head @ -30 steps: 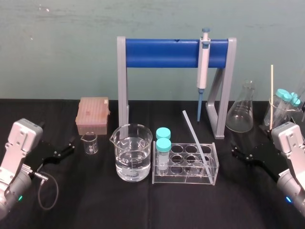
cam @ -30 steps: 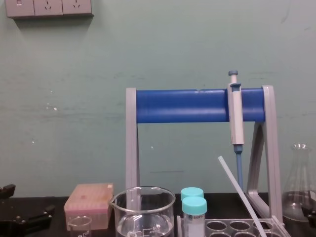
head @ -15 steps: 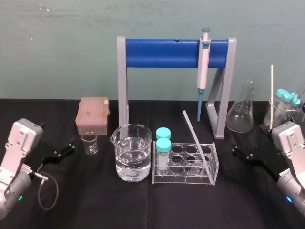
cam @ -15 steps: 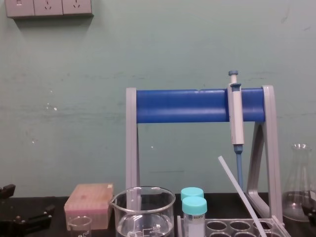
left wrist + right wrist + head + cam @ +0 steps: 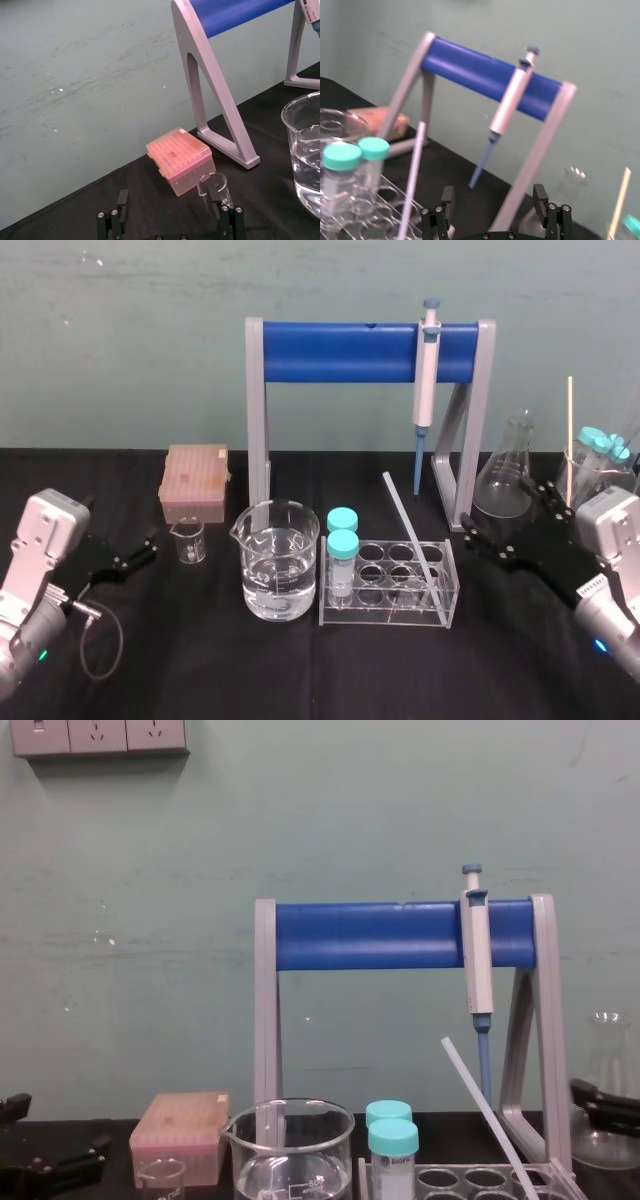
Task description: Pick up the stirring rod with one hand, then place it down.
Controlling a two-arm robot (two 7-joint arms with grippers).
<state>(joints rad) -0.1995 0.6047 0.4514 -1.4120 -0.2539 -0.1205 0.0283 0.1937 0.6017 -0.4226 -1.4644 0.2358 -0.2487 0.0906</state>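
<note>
Black-clothed table (image 5: 300, 670) set against a green wall.

Change noted: the right gripper (image 5: 510, 530) has left its post at the table's right edge and come inward. It now sits low over the cloth between the tube rack (image 5: 388, 590) and the Erlenmeyer flask (image 5: 505, 480), fingers spread apart with nothing between them. The left gripper (image 5: 122, 560) has not moved; it rests near the left edge, fingers likewise apart and empty.

The stirring rod (image 5: 404, 525) is untouched. Its foot stands in a well toward the rack's right end and it leans up toward the back left, apart from the right gripper.

Judgement: the reach for the rod has begun; grasp, lift and set-down all remain.

Count, near to far:
- Grippers: two.
- Large beaker (image 5: 280, 570) holding clear liquid: one.
- Tube rack: one, carrying two teal-capped tubes (image 5: 343, 540) at its left end and the one stirring rod.
- Small beaker (image 5: 187, 540): one.
- Pink tip box (image 5: 195, 480): one.
- Pipette stand (image 5: 340, 352): one, with one pipette (image 5: 426, 380) hung on its blue bar.
- Erlenmeyer flask: one.
- Far right corner: one glass container (image 5: 590, 475) of capped tubes, number not determinable, and one pale stick (image 5: 571, 440).
</note>
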